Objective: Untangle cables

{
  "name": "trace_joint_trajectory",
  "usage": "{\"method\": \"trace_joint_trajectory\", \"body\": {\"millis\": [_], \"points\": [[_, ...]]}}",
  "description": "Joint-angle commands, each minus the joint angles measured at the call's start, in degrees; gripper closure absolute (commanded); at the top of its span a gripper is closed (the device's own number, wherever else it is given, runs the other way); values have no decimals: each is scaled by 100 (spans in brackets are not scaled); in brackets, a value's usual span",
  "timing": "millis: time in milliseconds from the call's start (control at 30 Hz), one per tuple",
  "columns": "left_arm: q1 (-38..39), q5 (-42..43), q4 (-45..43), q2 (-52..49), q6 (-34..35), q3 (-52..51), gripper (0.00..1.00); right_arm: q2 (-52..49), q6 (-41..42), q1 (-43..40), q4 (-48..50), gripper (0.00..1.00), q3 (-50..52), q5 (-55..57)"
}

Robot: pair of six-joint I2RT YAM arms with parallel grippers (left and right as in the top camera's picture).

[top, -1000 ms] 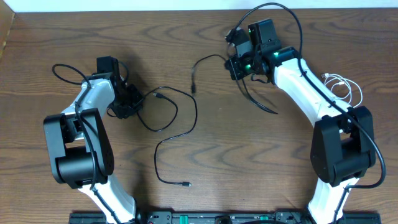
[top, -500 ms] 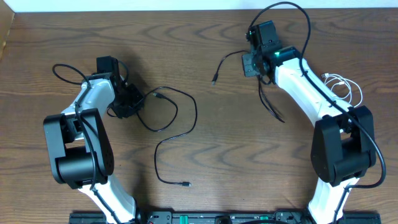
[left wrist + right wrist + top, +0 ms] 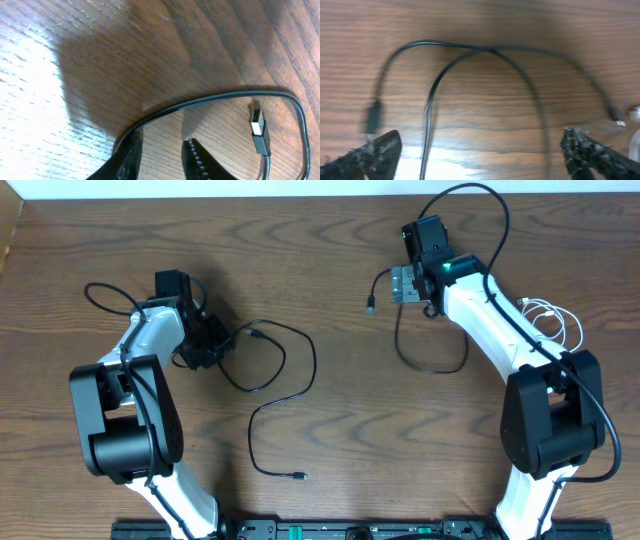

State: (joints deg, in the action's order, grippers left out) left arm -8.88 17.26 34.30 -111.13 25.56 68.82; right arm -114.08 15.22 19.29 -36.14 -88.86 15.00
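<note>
Clock directions are read on the overhead view, 12 at the far edge of the table [image 3: 400,460].

My left gripper [image 3: 210,345] is low at the table, around 9 o'clock. In its wrist view [image 3: 162,145] the fingers [image 3: 131,156] stand a little apart, with bare wood in the gap. The first black cable [image 3: 315,362] runs past the tip of one finger and is not pinched between the two. I can't tell whether it touches that tip. From there the cable [image 3: 220,96] arcs toward 3 o'clock and bends back. Its near plug [image 3: 258,131] lies flat on the wood just beside my fingers. The rest sweeps down toward 6 o'clock, and its far plug [image 3: 299,476] lies well away from me.

My right gripper [image 3: 403,283] is up at about 1 o'clock. Its fingers are spread wide [image 3: 480,137] and hold nothing. The second black cable [image 3: 430,370] lies on the table under it. In the wrist view it crosses over itself once [image 3: 492,50]. One plug [image 3: 371,305] lies on the 9 o'clock side of the gripper, and a loop hangs toward 6 o'clock.

The two black cables lie apart and do not cross each other.

The white cable [image 3: 556,320] is bunched at 3 o'clock, beside my right arm and close to one plug of the second black cable.
</note>
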Motion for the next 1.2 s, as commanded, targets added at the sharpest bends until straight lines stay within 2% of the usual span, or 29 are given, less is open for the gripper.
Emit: {"method": "trace_joint_trajectory", "body": {"millis": [0,33,67,100,267,600,1167], "points": [[-31,-254,83,-149,7,-98,49,50,103,-7,2,1,-33,-1646],[-31,-256,81,-149,7,-98,40,50,103,-4,17,1,-33,-1926],[-31,-256,81,-149,4,-98,16,50,103,0,55,1,-33,-2225],[-33,-256,79,-149,7,-98,2,50,103,7,79,1,-33,-2393],[-33,-254,79,-149,7,-98,2,50,105,157,107,1,-33,-3084],[-33,-256,79,-149,7,-98,2,50,103,973,459,1,-31,-3042],[-31,-256,79,-149,7,-98,2,44,103,2590,723,1,-26,-1139]]}}
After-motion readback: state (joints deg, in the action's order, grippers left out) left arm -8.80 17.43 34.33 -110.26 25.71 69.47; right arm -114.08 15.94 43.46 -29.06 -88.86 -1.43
